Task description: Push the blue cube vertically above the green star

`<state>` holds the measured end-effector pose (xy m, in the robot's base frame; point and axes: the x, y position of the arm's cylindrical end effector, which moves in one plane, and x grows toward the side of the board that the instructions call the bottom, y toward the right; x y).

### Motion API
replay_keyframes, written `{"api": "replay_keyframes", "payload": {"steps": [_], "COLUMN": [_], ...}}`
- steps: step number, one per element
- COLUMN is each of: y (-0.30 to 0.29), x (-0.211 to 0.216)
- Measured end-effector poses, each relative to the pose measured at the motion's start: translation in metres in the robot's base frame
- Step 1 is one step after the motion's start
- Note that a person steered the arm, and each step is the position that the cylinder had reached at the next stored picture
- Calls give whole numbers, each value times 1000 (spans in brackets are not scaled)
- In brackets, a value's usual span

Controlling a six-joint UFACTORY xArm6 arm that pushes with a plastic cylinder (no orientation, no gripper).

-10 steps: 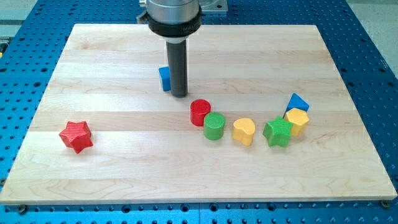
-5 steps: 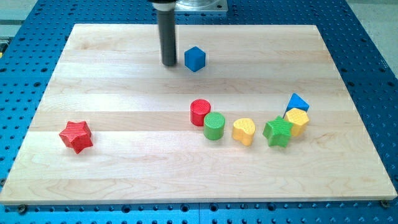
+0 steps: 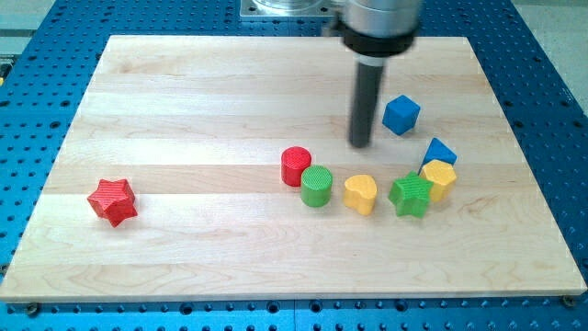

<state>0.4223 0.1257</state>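
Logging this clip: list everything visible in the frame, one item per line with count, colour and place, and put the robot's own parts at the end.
blue cube: 1, blue, upper right, just right of my tip
blue wedge-like block: 1, blue, right, touching the yellow block below it
yellow block: 1, yellow, right of the green star
green star: 1, green, lower right
yellow heart: 1, yellow, left of the green star
green cylinder: 1, green, centre
red cylinder: 1, red, centre, against the green cylinder
red star: 1, red, far left
wooden board: 1, light wood, on blue perforated table
my tip: 1, dark rod, left of the blue cube
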Motion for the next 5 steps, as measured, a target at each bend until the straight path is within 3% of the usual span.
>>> {"api": "replay_keyframes", "payload": {"steps": [1,2,4,5], "y": [55,28,-34,-88], "x": [-7,-38,-22,-46]}}
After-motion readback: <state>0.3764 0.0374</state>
